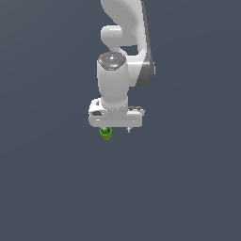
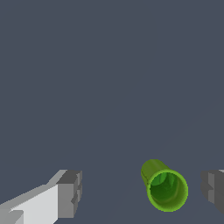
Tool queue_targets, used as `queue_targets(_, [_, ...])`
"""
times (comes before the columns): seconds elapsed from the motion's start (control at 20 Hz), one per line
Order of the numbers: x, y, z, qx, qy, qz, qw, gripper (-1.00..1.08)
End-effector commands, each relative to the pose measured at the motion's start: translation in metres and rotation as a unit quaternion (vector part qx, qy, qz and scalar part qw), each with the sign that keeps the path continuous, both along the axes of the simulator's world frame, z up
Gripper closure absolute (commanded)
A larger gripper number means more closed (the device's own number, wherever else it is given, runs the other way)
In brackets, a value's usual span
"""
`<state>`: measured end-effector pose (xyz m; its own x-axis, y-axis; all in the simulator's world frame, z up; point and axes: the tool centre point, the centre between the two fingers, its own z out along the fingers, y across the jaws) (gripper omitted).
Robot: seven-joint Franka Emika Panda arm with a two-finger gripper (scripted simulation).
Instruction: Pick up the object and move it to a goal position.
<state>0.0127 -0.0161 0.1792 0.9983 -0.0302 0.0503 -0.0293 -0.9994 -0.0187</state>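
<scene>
The object (image 1: 106, 133) is a tiny bright green cup with a darker hollow top, standing on the flat grey ground. In the exterior view it sits just under the white gripper (image 1: 116, 129), below the finger on the exterior view's left. The wrist view shows the object (image 2: 166, 188) between the two grey fingers (image 2: 70, 194), much nearer one of them and touching neither. The gripper (image 2: 142, 191) is open, its jaws set far wider apart than the cup.
The white arm (image 1: 123, 42) rises straight above the gripper. Plain dark grey ground (image 1: 188, 188) surrounds the cup on all sides, and no other object shows in either view.
</scene>
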Motion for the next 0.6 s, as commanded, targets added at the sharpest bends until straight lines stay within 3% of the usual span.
queue_targets(0.0, [0.000,0.000,0.000,0.000,0.000,0.000,1.0000,-0.92])
queue_targets(0.55, [0.008,-0.009,0.021,-0.004,-0.021,-0.008,0.9997,-0.92])
